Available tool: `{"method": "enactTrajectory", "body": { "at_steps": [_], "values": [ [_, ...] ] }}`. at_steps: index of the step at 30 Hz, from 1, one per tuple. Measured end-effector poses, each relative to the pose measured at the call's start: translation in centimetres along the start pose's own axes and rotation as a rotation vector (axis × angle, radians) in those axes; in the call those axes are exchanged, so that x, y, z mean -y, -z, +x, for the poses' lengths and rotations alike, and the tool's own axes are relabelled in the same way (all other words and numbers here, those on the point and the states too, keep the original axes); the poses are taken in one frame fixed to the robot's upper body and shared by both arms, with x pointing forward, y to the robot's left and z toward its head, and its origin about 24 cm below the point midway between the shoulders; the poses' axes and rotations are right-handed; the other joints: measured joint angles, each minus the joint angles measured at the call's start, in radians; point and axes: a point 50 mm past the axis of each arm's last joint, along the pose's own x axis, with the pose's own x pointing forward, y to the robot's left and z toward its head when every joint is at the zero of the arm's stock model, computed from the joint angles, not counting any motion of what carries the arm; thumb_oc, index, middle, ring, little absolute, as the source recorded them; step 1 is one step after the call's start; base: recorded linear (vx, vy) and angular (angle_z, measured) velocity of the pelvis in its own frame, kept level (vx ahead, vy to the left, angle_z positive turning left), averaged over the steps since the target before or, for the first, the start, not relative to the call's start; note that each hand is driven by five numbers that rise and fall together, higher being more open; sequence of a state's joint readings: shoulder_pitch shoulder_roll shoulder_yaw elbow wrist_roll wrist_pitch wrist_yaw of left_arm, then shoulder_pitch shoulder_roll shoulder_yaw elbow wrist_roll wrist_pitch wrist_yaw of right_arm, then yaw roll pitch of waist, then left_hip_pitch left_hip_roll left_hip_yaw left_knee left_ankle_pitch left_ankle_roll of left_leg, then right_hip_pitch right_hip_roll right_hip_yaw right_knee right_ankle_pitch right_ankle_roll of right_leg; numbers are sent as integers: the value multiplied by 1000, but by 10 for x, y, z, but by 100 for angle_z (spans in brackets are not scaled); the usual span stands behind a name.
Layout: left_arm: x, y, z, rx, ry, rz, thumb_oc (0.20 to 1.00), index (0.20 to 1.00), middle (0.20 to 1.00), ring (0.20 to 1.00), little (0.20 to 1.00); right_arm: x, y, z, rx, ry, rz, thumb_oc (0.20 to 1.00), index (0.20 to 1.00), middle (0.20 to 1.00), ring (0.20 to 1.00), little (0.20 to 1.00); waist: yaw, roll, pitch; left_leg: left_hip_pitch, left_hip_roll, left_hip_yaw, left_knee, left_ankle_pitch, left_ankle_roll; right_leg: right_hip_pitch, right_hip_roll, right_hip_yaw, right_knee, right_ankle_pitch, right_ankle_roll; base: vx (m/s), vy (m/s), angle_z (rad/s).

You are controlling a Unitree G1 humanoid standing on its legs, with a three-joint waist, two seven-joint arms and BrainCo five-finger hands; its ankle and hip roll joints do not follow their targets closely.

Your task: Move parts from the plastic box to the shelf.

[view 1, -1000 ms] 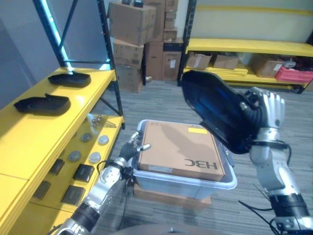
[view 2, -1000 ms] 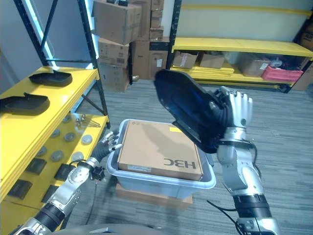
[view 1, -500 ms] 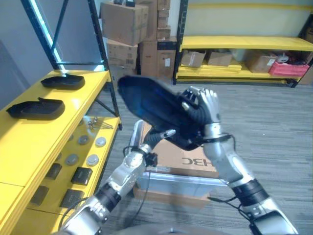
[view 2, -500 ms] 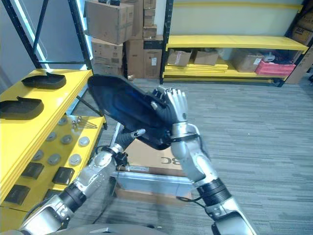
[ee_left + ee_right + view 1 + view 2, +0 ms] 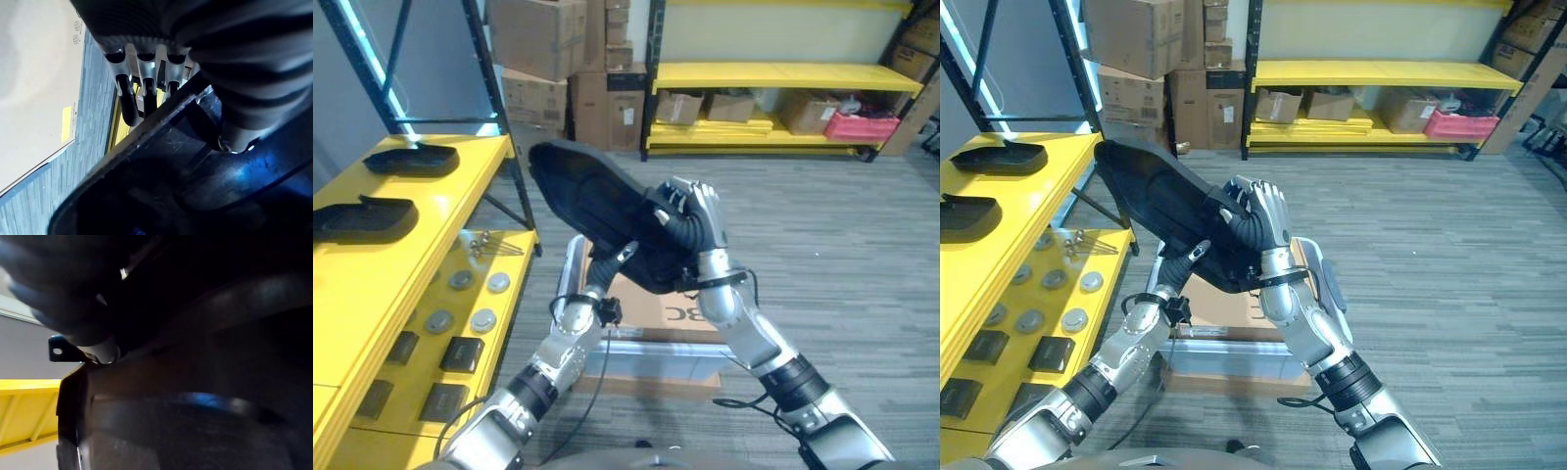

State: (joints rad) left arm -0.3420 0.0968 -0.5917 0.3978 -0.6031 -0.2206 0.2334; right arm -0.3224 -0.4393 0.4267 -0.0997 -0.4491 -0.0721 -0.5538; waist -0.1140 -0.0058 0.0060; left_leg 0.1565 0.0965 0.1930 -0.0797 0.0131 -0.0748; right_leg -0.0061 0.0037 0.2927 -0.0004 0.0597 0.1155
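So the robot's got one big black part (image 5: pixel 597 201), a long curved shell kind of thing, up in the air above the plastic box (image 5: pixel 576 257), tilted so its far end points up toward the yellow shelf (image 5: pixel 372 264) on the robot's left. The right hand (image 5: pixel 690 225) is clamped on the near end of it, fingers (image 5: pixel 1268 201) curled over the edge and the dark ribbed cover of the hand pressed against the shell. The left hand (image 5: pixel 612 266) comes up from below and meets the underside of the part; in the left wrist view its fingers (image 5: pixel 128 95) reach along the part's rim and its thumb sits on the other face, so it looks like it's still closing on the edge, not pinching it yet. The plastic box sits on a carton on the grey carpet floor (image 5: pixel 842 245) right below the hands, with a flat cardboard box (image 5: pixel 651 308) lying in it. Two more black parts of the same sort already lie on the shelf's top level, one nearer (image 5: pixel 362 217) and one further back (image 5: pixel 409 159), well apart from each other. The lower shelf level holds round silver discs (image 5: pixel 460 299), some small black square pieces (image 5: pixel 455 354) and a little pile of screws (image 5: pixel 487 243). Stacked cardboard cartons (image 5: pixel 533 59) stand behind by the rack, and another yellow rack (image 5: pixel 783 73) runs along the back wall.
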Motion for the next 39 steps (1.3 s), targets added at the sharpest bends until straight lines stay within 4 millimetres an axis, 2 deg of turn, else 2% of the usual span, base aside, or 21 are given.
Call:
{"method": "enactTrajectory", "body": {
  "at_steps": [5, 10, 12, 15, 20, 23, 25, 27, 28, 29, 30, 31, 32, 33, 34, 35, 36, 37, 38, 39],
  "values": [
    [-2, -15, -2, 80, 19, 115, 200, 200, 200, 200, 200, 9, 4, 0, -14, 57, 31, 200, 200, 200, 200, 200, 0, 5, 3, -3, 6, 0, -1, -1, 1, -5, 3, -2, 7, -1, -2, -7, -49, 0],
    [-5, -20, -6, 110, 30, 174, 200, 200, 200, 200, 200, 10, 4, -5, -15, 65, 70, 200, 200, 200, 200, 200, 8, 15, 7, -15, 8, -6, 0, 1, 1, -15, 4, -8, 14, -3, -4, -11, -65, 4],
    [-5, -19, -20, 119, 41, 150, 200, 200, 200, 200, 200, 10, -1, -11, -2, 64, 110, 200, 200, 200, 200, 200, 8, 28, 18, -19, 9, -17, 0, 2, 1, -15, 4, -17, 12, -4, -6, -22, -77, 13],
    [-14, -25, -29, 139, 49, 183, 200, 200, 200, 200, 200, 8, -6, -13, 16, 52, 146, 200, 200, 200, 200, 200, 29, 46, 29, -28, 14, -31, 0, 4, 2, -18, 7, -33, 16, -7, -10, -11, -72, 15],
    [-31, -51, -47, 234, 62, 285, 200, 200, 200, 200, 200, 7, -22, -10, 81, 34, 267, 200, 200, 200, 200, 200, 70, 69, 51, -50, 25, -62, 0, 12, -3, -31, 18, -63, 34, -18, -22, -33, -97, 17],
    [-39, -62, -52, 290, 25, 366, 200, 200, 200, 200, 200, 1, -27, -6, 71, 12, 360, 200, 200, 200, 200, 200, 118, 73, 72, -86, 34, -125, 2, 29, -5, -35, 29, -122, 56, -37, -37, -86, -110, 59],
    [-44, -66, -58, 322, -15, 402, 200, 200, 200, 200, 200, -3, -30, -5, 75, -16, 392, 200, 200, 200, 200, 200, 152, 74, 91, -121, 37, -187, 17, 37, -8, -35, 32, -170, 61, -44, -48, -116, -133, 88],
    [-45, -69, -60, 351, -38, 435, 200, 200, 200, 200, 200, -5, -32, -3, 76, -30, 425, 200, 200, 200, 200, 200, 200, 77, 112, -178, 36, -271, 49, 58, -28, -40, 36, -238, 74, -56, -57, -120, -114, 86],
    [-45, -69, -60, 351, -38, 435, 200, 200, 200, 200, 200, -5, -32, -3, 76, -30, 425, 200, 200, 200, 200, 200, 200, 77, 112, -178, 36, -271, 49, 58, -28, -40, 36, -238, 74, -56, -57, -46, -63, 236],
    [-44, -77, -56, 403, -84, 470, 200, 200, 200, 200, 200, -6, -29, 5, 81, -44, 426, 200, 200, 200, 200, 200, 251, 76, 145, -291, 0, -419, 65, 170, -34, -76, 39, -340, 142, -116, -97, -4, -20, 206],
    [-44, -77, -56, 403, -84, 470, 200, 200, 200, 200, 200, -6, -29, 5, 81, -44, 426, 200, 200, 200, 200, 200, 251, 76, 145, -291, 0, -419, 65, 170, -34, -76, 39, -340, 142, -116, -97, 9, -30, 281],
    [-46, -82, -57, 431, -113, 499, 200, 200, 200, 200, 200, -5, -30, 11, 102, -62, 419, 200, 200, 200, 200, 200, 293, 72, 169, -304, 3, -406, 36, 183, 23, -99, 25, -369, 189, -131, -131, 26, -6, 176],
    [-52, -90, -57, 476, -152, 591, 200, 200, 200, 200, 200, -11, -30, 14, 96, -82, 424, 200, 200, 200, 200, 200, 329, 41, 194, -341, 10, -230, 62, 4, 57, -79, -26, -504, 196, -145, -139, 41, 8, 287],
    [-51, -100, -56, 523, -159, 642, 200, 200, 200, 200, 200, -11, -29, 13, 87, -82, 429, 200, 200, 200, 200, 200, 328, -7, 222, -365, -2, -91, 112, -17, 24, -57, -85, -578, 203, -160, -138, 52, 41, 313],
    [-50, -105, -59, 566, -174, 693, 200, 200, 200, 200, 200, -9, -30, 11, 100, -90, 430, 200, 200, 200, 200, 200, 311, -25, 223, -388, 37, 115, 182, -26, 7, -5, -118, -703, 156, -160, -126, 65, 61, 317],
    [-49, -109, -61, 606, -180, 727, 200, 200, 200, 200, 200, -8, -32, 11, 117, -87, 434, 200, 200, 200, 200, 200, 296, -22, 222, -385, 78, 214, 228, -31, 4, 38, -122, -766, 136, -166, -117, 50, 47, 207],
    [-49, -109, -61, 606, -180, 727, 200, 200, 200, 200, 200, -8, -32, 11, 117, -87, 434, 200, 200, 200, 200, 200, 296, -22, 222, -385, 78, 214, 228, -31, 4, 38, -122, -766, 136, -166, -117, 88, 64, 141],
    [-50, -114, -67, 639, -190, 750, 200, 200, 200, 200, 200, -7, -36, 12, 144, -88, 444, 200, 200, 200, 200, 200, 326, -16, 217, -359, 126, 229, 251, -36, -6, 45, -122, -782, 136, -175, -105, 62, 40, 35],
    [-50, -114, -67, 639, -190, 750, 200, 200, 200, 200, 200, -7, -36, 12, 144, -88, 444, 200, 200, 200, 200, 200, 326, -16, 217, -359, 126, 229, 251, -36, -6, 45, -122, -782, 136, -175, -105, 181, 130, 65],
    [-49, -117, -71, 667, -193, 767, 200, 200, 200, 200, 200, -5, -40, 11, 163, -87, 446, 200, 200, 200, 200, 200, 329, 2, 207, -304, 140, 204, 214, -39, -16, 46, -139, -796, 151, -168, -80, 261, 213, 78]
  ]
}}
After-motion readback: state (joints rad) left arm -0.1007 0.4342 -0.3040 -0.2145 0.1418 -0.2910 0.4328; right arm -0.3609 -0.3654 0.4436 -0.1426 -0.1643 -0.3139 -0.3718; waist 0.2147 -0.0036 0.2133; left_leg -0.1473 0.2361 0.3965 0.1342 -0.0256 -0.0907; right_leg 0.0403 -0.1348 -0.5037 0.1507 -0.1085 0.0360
